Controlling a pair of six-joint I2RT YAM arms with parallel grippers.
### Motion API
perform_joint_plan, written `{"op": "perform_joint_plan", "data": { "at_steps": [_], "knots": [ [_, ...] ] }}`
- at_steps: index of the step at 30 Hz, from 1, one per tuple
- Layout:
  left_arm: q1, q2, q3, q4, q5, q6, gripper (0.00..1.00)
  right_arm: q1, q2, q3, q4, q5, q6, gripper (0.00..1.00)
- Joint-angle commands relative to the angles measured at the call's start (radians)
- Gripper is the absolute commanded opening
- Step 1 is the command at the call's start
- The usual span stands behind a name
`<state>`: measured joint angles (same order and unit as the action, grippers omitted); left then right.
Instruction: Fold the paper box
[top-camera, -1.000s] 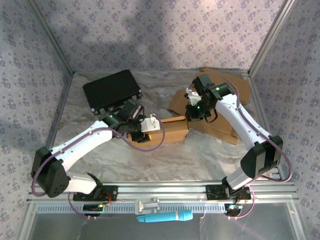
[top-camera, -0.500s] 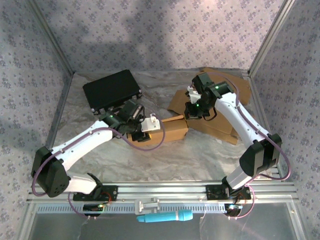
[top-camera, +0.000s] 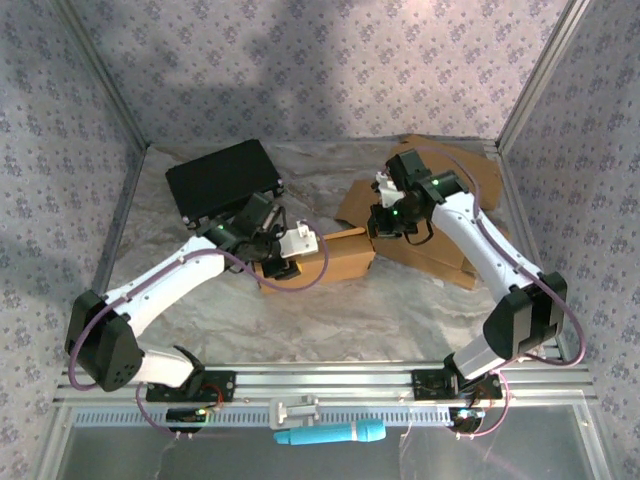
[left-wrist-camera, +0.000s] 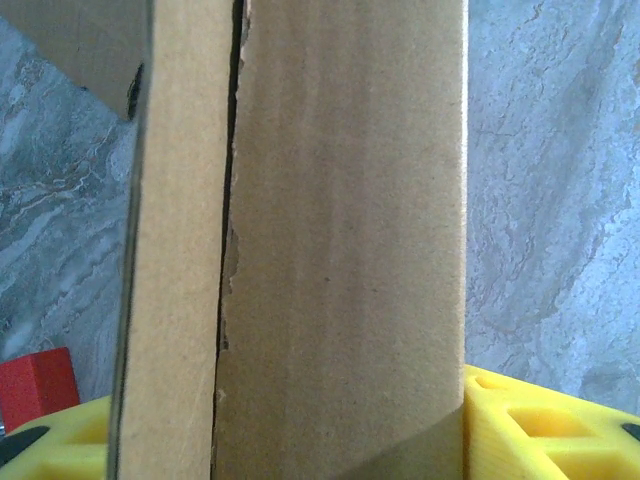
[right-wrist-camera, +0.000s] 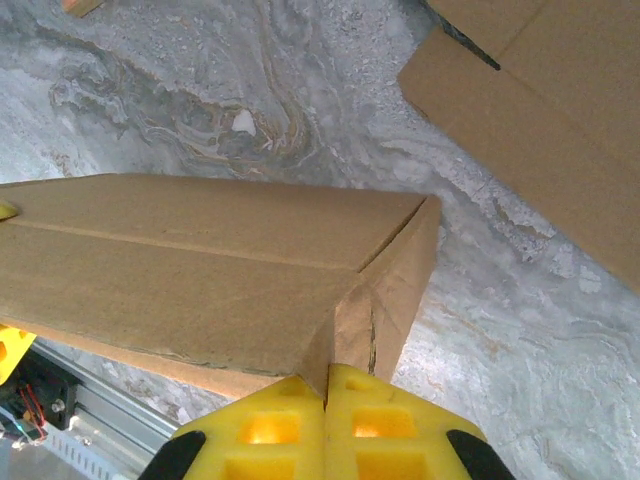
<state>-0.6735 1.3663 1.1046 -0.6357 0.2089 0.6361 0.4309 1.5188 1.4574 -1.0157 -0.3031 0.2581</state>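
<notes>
One paper box (top-camera: 348, 258), long axis running left-right

No text, label, brand mark, number or sign can be read. The visible faces of the paper box (top-camera: 345, 258) are plain brown card with no print.
</notes>
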Motion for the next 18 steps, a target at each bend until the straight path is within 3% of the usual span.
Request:
{"op": "perform_joint_plan", "data": {
  "at_steps": [1, 10, 18],
  "knots": [
    [0.025, 0.005, 0.042, 0.013, 0.037, -0.049, 0.58, 0.012, -0.031, -0.066, -0.002, 0.051, -0.009, 0.0],
    [0.044, -0.007, 0.048, 0.027, 0.043, -0.119, 0.65, 0.038, -0.073, -0.119, 0.076, 0.127, -0.029, 0.0],
    [0.055, -0.023, 0.029, 0.024, 0.051, -0.159, 0.65, 0.09, -0.091, -0.183, 0.129, 0.187, -0.027, 0.0]
  ]
}}
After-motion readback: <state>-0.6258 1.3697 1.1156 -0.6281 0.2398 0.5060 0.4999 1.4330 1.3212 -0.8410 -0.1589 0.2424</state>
